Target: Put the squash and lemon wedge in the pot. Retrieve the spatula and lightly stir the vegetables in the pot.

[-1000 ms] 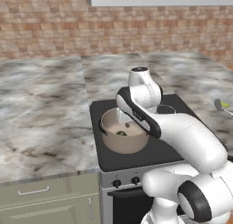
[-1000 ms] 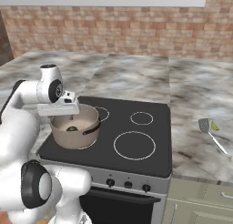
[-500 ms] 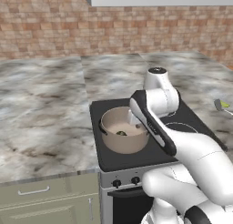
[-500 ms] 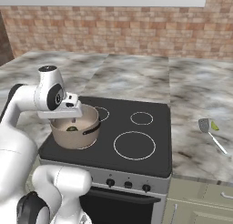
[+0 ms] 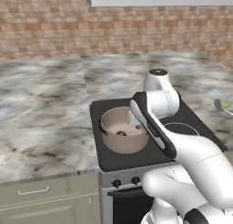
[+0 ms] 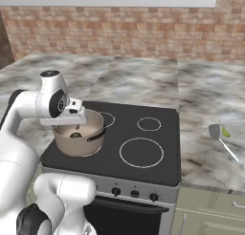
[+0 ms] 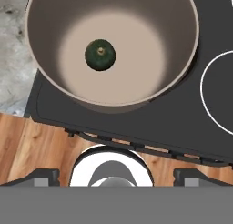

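On the front-left burner of the black stove (image 6: 143, 133) sits the pot (image 6: 79, 138), tan-brown, straight-sided, pale inside, two dark side handles, one left and one right. At its bottom lies the squash (image 7: 100, 54), small, round, dark green, alone on the pale floor (a speck of the same green shows in the left base view (image 5: 121, 133)).

End effector (image 7: 116, 175) hangs above the pot, just toward the stove's front edge. From the hand view the two dark finger tips (image 7: 45, 176) stand far apart at the bottom corners with nothing between them, so the jaws are spread and empty. The pot's near rim, the stove's front lip and a strip of wooden floor (image 7: 41, 145) lie below the hand. In the right base view the hand (image 6: 72, 115) sits just over the pot's rim on the arm side; a dark fingertip shows there below the white hand.

Spatula (image 6: 223, 141) rests on the marble counter (image 6: 210, 110) to the right of the stove, well apart from the pot, grey squarish head pointing toward the brick wall (image 6: 119, 33), thin pale handle running toward the counter's front edge. Lemon wedge (image 6: 226, 132), a small yellow-green piece, lies just beside the spatula's head, touching or nearly so; cannot tell which. Both show at the right margin of the left base view too (image 5: 223, 104).
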Tool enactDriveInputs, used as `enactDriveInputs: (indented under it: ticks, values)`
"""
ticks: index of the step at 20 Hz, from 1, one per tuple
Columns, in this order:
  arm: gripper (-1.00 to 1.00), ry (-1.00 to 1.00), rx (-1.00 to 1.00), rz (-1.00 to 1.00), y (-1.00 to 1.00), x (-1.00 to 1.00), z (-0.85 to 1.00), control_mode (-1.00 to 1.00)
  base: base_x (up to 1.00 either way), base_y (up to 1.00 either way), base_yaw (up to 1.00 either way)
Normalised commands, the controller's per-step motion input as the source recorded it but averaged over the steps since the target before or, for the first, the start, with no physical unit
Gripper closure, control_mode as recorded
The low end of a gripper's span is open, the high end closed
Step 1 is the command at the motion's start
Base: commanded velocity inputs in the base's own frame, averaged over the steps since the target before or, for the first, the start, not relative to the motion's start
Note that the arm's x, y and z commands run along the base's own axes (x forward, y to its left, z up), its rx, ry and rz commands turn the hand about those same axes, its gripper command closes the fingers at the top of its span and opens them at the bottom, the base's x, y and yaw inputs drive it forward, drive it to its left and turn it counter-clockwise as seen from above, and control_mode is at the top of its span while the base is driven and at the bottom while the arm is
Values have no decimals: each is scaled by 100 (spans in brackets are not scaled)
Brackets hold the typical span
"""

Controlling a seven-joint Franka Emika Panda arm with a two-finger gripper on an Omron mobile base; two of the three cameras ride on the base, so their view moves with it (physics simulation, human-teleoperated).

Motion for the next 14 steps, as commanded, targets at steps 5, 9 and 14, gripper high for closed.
enactDriveInputs:
  ticks: [5, 9, 14]
  values:
    - [-100, 0, 0, 0, 0, 0, 0, 100, -90, -84, -10]
    - [-100, 0, 0, 0, 0, 0, 0, 100, -54, -100, -16]
    - [-100, 0, 0, 0, 0, 0, 0, 100, 35, -100, -1]
